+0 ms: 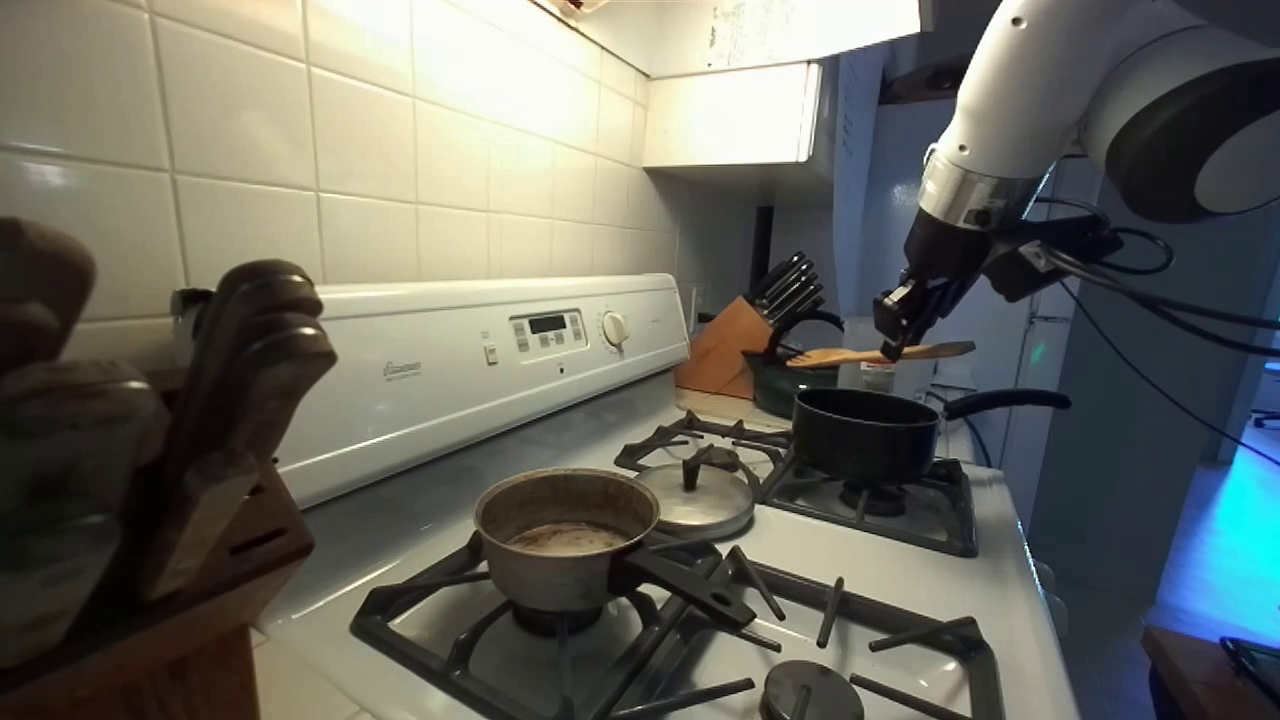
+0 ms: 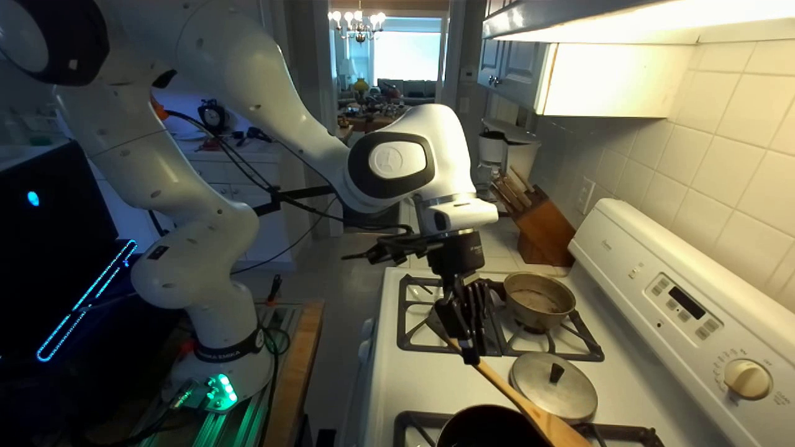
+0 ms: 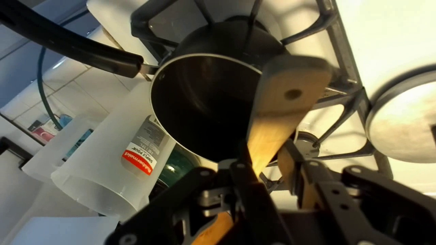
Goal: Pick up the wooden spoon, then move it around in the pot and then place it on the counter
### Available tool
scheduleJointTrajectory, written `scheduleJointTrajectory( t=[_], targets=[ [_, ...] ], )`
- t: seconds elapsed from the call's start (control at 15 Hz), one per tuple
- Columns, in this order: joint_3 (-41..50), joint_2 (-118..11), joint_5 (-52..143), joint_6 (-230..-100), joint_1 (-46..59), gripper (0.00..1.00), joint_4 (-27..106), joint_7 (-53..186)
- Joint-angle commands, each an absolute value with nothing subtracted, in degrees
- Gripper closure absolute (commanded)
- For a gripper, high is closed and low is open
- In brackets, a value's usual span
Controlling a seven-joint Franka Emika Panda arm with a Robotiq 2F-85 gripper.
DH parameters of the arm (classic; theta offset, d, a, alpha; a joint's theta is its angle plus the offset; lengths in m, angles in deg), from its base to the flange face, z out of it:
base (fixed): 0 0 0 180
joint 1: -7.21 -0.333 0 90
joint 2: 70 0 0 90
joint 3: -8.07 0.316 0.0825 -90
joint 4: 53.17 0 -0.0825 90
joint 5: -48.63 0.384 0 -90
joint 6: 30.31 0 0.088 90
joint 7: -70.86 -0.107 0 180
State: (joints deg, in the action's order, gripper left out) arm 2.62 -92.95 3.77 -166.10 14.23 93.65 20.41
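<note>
In an exterior view, farthest left of the claw, a knife block stands in shadow, wooden handles rising from it. Then comes a stained pot on the near grate, low and well apart from the claw, its black handle pointing right. Closer to the claw, also low and to its left, a silver lid lies knob up on the stove. Beyond, left of the claw, are an orange-brown block with black knives and, just beside it, a green pot, partly hidden.

The claw slants down, clenched on the handle of the spoon. The spoon hangs nearly level, flat bowl reaching left of the claw, handle end to its right. Lower, apart from the spoon, the black pot stands on the far grate, its handle stretching right past the claw. Above and right of the claw is the white arm.

In the wrist view, a cloudy jug with a red-and-white label is left of the claw.
</note>
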Motion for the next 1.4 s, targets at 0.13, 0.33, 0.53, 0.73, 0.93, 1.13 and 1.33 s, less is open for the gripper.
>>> scheduleJointTrajectory(
  t=[0.13, 0.33, 0.53, 0.73, 0.93, 1.13, 1.33],
  targets=[
    [3.54, -97.95, 10.40, -159.41, 15.49, 0.93, 95.05, 31.33],
    [4.50, -97.61, 11.76, -156.36, 16.16, 0.93, 95.24, 33.77],
    [5.18, -97.70, 11.85, -154.10, 16.51, 0.93, 95.39, 34.83],
    [5.47, -97.44, 12.03, -151.97, 16.61, 0.93, 95.54, 35.64],
    [5.52, -96.32, 11.72, -150.06, 16.84, 0.93, 95.54, 35.35],
    [5.34, -94.76, 11.90, -149.13, 16.92, 0.93, 94.71, 34.94],
    [5.35, -92.63, 11.89, -148.79, 17.04, 0.93, 93.99, 34.62]
  ],
)
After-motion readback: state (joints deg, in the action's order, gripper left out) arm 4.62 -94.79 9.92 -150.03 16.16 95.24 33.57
